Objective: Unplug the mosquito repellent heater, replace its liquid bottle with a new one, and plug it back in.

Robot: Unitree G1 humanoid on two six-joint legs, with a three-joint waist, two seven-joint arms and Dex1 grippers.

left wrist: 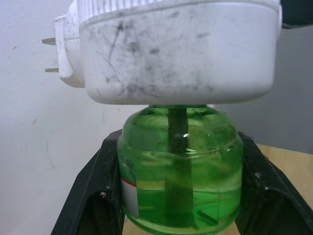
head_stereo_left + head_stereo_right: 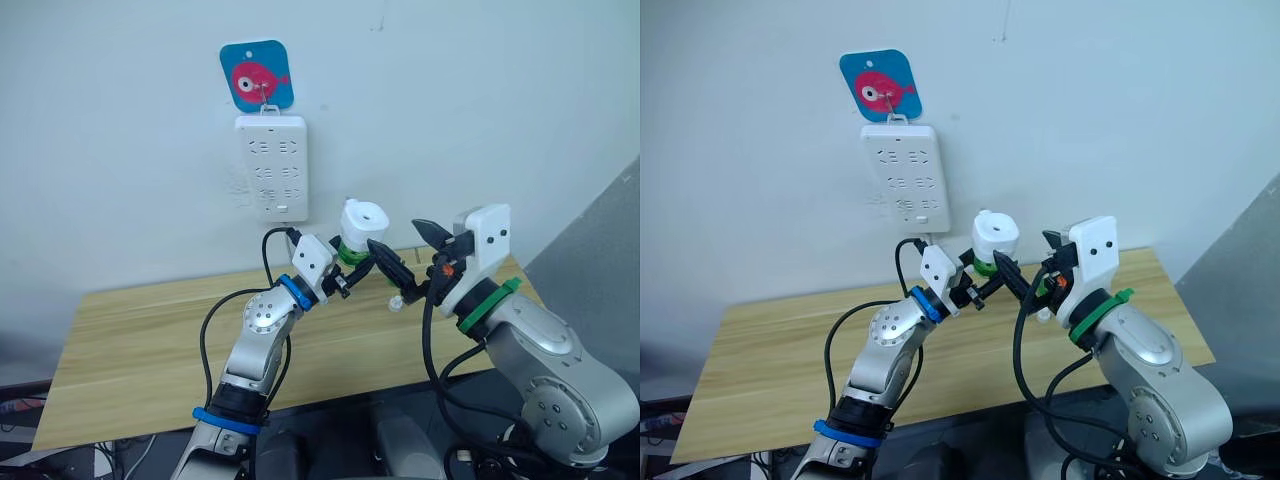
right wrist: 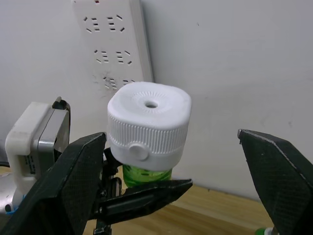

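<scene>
Wall-side prongs (image 1: 49, 55) show where left end effector (image 1: 178, 196) grips bottle (image 1: 181, 171).

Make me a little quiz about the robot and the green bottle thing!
1. Fill the gap: the right tool has its fingers ____.
2. What grips the green bottle? A: the left tool. B: the right tool. C: nothing.
3. True or false: the heater is plugged into the power strip.

Key: 1 open. 2 A. 3 false: it is held in the air, away from the wall, with its prongs bare.
</scene>
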